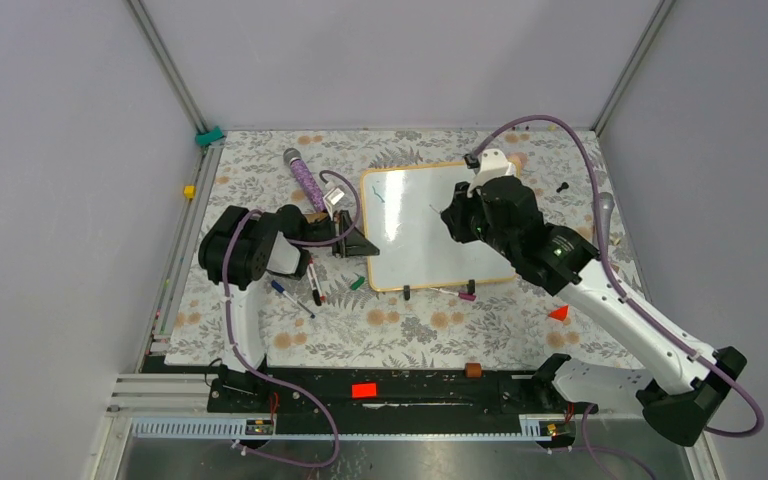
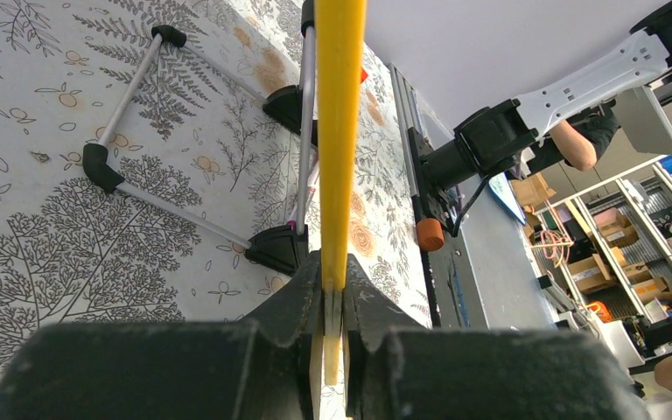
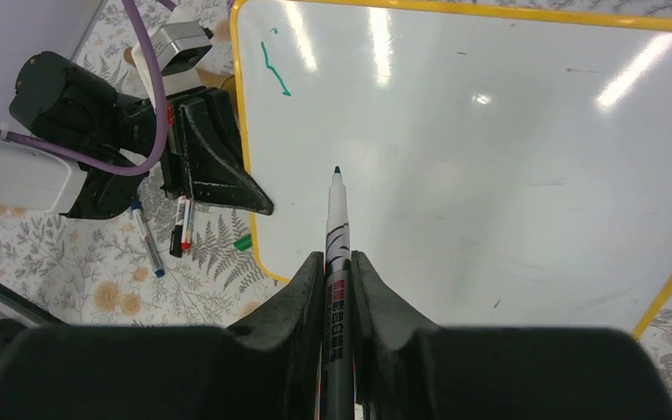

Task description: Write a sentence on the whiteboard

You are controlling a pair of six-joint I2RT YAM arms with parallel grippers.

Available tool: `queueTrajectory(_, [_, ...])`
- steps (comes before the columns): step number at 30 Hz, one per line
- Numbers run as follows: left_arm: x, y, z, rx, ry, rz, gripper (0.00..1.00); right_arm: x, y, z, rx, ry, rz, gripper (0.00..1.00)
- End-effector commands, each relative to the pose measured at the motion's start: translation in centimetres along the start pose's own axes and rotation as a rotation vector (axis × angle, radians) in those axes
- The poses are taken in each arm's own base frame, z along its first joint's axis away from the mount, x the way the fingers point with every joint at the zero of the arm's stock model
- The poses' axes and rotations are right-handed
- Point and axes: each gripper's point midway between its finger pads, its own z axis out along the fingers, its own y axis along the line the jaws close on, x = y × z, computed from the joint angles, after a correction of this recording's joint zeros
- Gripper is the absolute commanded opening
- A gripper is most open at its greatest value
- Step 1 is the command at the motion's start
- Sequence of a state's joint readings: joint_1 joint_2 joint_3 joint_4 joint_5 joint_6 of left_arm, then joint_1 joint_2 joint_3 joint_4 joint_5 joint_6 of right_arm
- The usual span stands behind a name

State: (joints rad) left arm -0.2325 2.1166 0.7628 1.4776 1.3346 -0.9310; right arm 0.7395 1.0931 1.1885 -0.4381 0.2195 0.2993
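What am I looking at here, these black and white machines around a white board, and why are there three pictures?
These are two robot arms bolted to a table. One picture looks down from above; the other two come from a camera on each arm's wrist. The left gripper is clamped on the yellow frame of the whiteboard, apparently steadying it. The right gripper holds a marker, tip pointing at the board, which carries only one short green stroke. A few loose pens lie on the flowered cloth beside the left arm.
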Motion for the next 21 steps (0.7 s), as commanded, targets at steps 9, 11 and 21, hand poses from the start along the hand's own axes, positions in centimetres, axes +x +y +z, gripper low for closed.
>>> queueTrajectory(9, [1.9,-1.5,-0.5,0.075,0.097,0.03,0.0,-2.8,5.6,4.4,-0.008,-0.022,-0.037,0.0])
queueTrajectory(11, [1.6,-1.6,-0.4,0.077,0.097,0.044,0.0,-3.6,6.4,5.0,-0.022,-0.03,-0.055,0.0])
queueTrajectory(21, [1.3,-1.6,-0.5,0.084,0.101,0.071,0.0,-4.1,7.5,8.2,0.009,0.018,-0.178,0.0])
